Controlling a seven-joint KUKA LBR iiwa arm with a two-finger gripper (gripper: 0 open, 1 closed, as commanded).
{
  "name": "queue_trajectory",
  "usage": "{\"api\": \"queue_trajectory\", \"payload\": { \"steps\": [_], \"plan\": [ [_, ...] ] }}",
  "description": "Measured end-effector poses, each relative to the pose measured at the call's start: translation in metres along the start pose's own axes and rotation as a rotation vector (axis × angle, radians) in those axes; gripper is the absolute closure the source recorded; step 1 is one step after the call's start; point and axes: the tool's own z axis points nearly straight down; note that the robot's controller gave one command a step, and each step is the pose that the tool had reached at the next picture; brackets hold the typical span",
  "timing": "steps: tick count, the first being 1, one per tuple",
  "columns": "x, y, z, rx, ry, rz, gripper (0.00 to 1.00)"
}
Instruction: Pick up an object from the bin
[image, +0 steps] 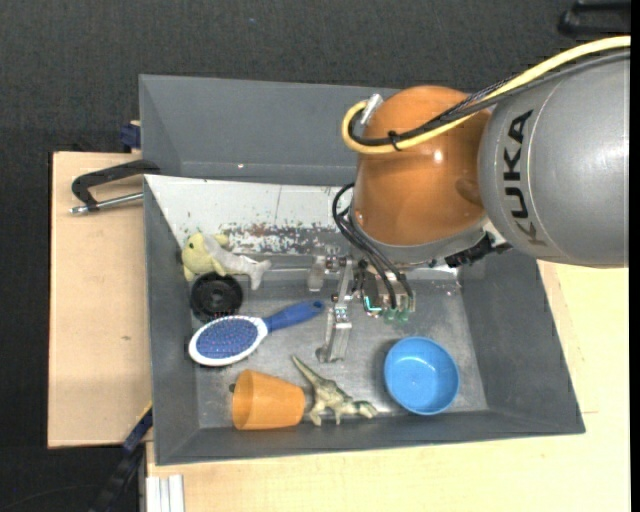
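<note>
Near wall first: orange plastic cup (265, 400) lying on its side, mouth to the left, smooth tapered shape. Just to its right is a toy dinosaur (332, 399), olive-tan, knobbly, with its thin tail up-left. Right of that is a blue plastic bowl (422, 375), round, glossy and upright, mouth up.

Mid bin: blue hairbrush (240, 335) lying flat, closest thing to the gripper (345, 318). Its oval head has a blue bristle pad facing up. The long axis runs from the head at lower left to the handle at upper right, and the handle tip ends just beside the gripper's metal parts. Can't tell if they touch. The gripper is low over the bin floor at centre, under the glossy orange wrist cover (425, 165). Open or closed: can't tell from this angle, and nothing visibly held.

Farther back on the left: black round ribbed disc (215, 295) just above the brush head, then a yellow plush toy (200, 255), soft and lumpy, against the left wall.

Grey sheet-metal bin (505, 340), with a scuffed, speckled far floor edge.
</note>
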Motion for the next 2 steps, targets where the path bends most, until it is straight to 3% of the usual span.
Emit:
{"api": "queue_trajectory", "payload": {
  "steps": [1, 2],
  "plan": [
    [-0.058, -0.003, 0.172, 0.0, -0.001, 0.144, 0.0],
    [-0.064, -0.007, 0.135, -0.003, -0.016, 0.086, 0.0]
  ]
}}
